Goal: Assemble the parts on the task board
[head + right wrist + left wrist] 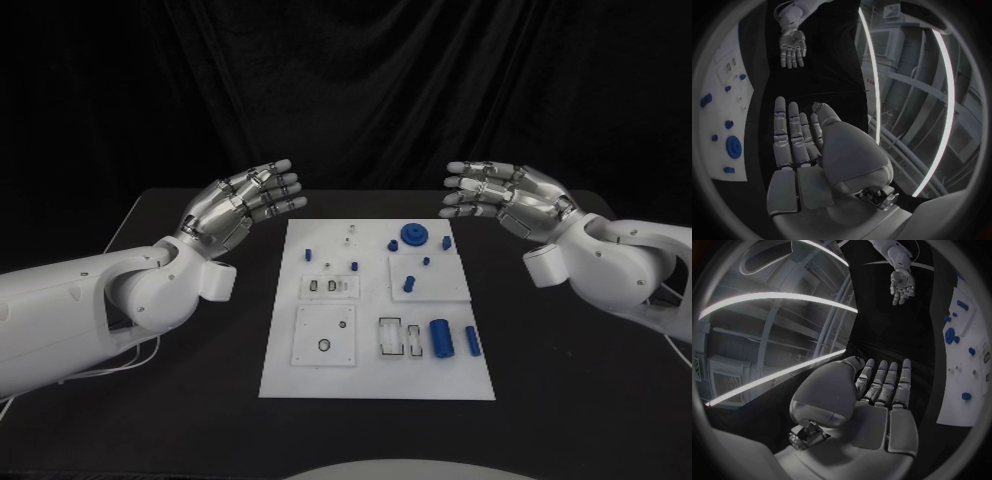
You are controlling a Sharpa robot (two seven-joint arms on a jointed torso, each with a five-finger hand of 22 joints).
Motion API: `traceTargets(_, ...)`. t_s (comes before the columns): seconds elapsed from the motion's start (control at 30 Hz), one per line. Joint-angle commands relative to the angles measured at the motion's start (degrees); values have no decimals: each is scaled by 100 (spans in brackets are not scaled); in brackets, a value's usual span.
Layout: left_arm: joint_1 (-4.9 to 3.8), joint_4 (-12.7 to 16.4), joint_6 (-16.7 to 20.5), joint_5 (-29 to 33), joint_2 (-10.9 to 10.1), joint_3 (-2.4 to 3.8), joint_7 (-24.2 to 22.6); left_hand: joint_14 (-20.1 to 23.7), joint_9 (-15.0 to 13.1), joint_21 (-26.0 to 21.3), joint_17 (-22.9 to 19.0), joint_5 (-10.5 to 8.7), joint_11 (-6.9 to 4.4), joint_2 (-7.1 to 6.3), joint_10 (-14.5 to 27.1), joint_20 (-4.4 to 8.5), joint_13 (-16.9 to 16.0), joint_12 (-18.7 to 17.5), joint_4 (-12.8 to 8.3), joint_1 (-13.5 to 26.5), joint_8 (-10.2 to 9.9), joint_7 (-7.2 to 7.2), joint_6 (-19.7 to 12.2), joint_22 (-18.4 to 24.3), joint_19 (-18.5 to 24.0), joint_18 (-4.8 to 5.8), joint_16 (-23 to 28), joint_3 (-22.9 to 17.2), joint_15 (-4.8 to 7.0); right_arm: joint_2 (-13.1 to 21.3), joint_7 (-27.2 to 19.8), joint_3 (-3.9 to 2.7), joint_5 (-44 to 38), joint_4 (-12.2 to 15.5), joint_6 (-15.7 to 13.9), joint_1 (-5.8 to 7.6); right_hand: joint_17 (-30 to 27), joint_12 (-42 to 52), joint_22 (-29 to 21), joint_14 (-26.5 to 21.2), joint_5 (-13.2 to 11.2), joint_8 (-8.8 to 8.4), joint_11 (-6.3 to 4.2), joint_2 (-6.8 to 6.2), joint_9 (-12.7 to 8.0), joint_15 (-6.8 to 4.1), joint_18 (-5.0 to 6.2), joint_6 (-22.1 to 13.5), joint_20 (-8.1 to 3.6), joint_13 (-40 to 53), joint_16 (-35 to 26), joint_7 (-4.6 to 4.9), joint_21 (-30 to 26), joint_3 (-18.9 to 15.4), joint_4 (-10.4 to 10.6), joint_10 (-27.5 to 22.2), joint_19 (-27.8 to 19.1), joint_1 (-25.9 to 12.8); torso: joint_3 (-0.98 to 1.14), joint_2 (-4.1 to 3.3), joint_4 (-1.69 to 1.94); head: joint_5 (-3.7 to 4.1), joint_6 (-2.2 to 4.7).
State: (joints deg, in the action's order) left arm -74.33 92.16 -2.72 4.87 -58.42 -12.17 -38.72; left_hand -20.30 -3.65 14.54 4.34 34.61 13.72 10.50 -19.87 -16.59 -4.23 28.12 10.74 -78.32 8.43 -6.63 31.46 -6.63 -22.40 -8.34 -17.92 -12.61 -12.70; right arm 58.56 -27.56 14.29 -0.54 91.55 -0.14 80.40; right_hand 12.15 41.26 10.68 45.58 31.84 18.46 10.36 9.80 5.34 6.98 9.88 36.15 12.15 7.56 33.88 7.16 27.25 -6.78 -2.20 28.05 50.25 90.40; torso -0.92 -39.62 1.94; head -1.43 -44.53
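Task board (378, 375), a white plate, lay flat mid-table between the two hands, nearer the robot than either. On it: small blue parts, a blue gear (415, 235) at the far end closest to the right hand (505, 200), two blue cylinders (454, 340) at the near end beside clear slots. Black table (577, 380) beneath; black curtain (361, 80) behind. Left hand (245, 205) and right hand both raised above the table, fingers extended, holding nothing.
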Motion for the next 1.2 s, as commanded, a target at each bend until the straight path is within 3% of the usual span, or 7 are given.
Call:
traceTargets(0.03, -86, 129, -42, 71, -50, 10, -990, -8, -1, 29, -9, -8, 22, -54, 5, -1, 10, -4, -2, 16, 15, 6, 22, -4, -44, 58, -2, -55, -30, -63, 631, -10, -1804, 27, -926, 177, 250, 7, 565, 1011, -163, -44, -153, -160, -10, -329, 52, 289, -336, -83, 537, 76, 1006, 110, -122, 469, 665, 72, -16, -123, 25, -39, -59)
traceTargets(0.13, -146, 232, -43, 115, -84, 11, -987, -3, -1, 30, -10, -10, 23, -56, 10, -2, 12, -7, -4, 20, 14, 6, 20, -4, -45, 61, 2, -59, -34, -200, 1145, -9, -3046, 8, -1159, 402, 587, -105, 1081, 1669, -393, -105, -268, -220, -32, -523, 63, 485, -476, -184, 1214, 82, 1843, 265, -145, 786, 1008, 58, -20, -197, 41, -69, -88)
traceTargets(0.2, -167, 293, -58, 132, -96, 11, -970, 62, -1, 28, -28, -10, 28, -58, 29, -5, 19, -19, -8, 37, 13, -1, 24, -2, -41, 78, 55, -84, -54, -296, 1509, -9, -3792, -1, -1211, 522, 1050, -301, 1471, 2139, -1157, -191, -319, -276, -57, -605, 61, 649, -559, -294, 2136, 55, 2492, 482, -94, 897, 1412, 3, -21, -221, 50, -73, -123)
traceTargets(0.37, -194, 392, -104, 154, -95, 11, -925, 115, -2, 21, -45, -11, 43, -60, 48, -6, 27, -31, -13, 61, 15, -15, 35, 4, -30, 104, 94, -118, -78, -551, 2406, -10, -5662, -20, -1292, 729, 2599, -522, 2682, 2724, -1599, -495, -390, -627, -91, -552, -54, 1001, -507, -383, 3508, 50, 3548, 966, 202, 1420, 1885, -274, -51, -350, 95, 12, -57)
traceTargets(0.63, -204, 398, -120, 164, -121, 10, -924, 129, -2, 18, -50, -11, 49, -56, 56, -6, 30, -36, -13, 73, 13, -22, 33, 6, -23, 115, 102, -136, -87, -908, 3418, -10, -8128, -78, -1215, 825, 3192, -965, 3588, 3002, -1759, -761, -347, -998, -94, -539, -179, 1137, -467, -387, 3910, 71, 4142, 1304, 389, 1390, 2174, -422, -93, -580, 130, 112, 161)
traceTargets(0.87, -204, 425, -125, 165, -182, 10, -932, 113, -4, 16, -49, -8, 52, -45, 57, -5, 31, -37, -10, 82, 18, -25, 51, 8, -20, 121, 87, -152, -92, -1112, 3759, -10, -9346, -134, -1204, 833, 3454, -1172, 3915, 3117, -1754, -900, -349, -1126, -91, -605, -223, 1121, -519, -383, 4045, -1, 4339, 1481, 388, 1376, 2266, -409, -151, -757, 228, 296, 330)
traceTargets(1.2, -204, 470, -139, 175, -217, 9, -937, 83, -8, 15, -45, -4, 61, -35, 51, -5, 30, -34, -10, 93, 26, -32, 81, 10, -18, 131, 61, -178, -101, -1234, 3990, -10, -9894, -175, -1060, 803, 3450, -1336, 3992, 3120, -1749, -1028, -350, -1214, -87, -639, -228, 1059, -553, -372, 4044, -130, 4384, 1614, 384, 1381, 2251, -445, -197, -844, 275, 377, 430)
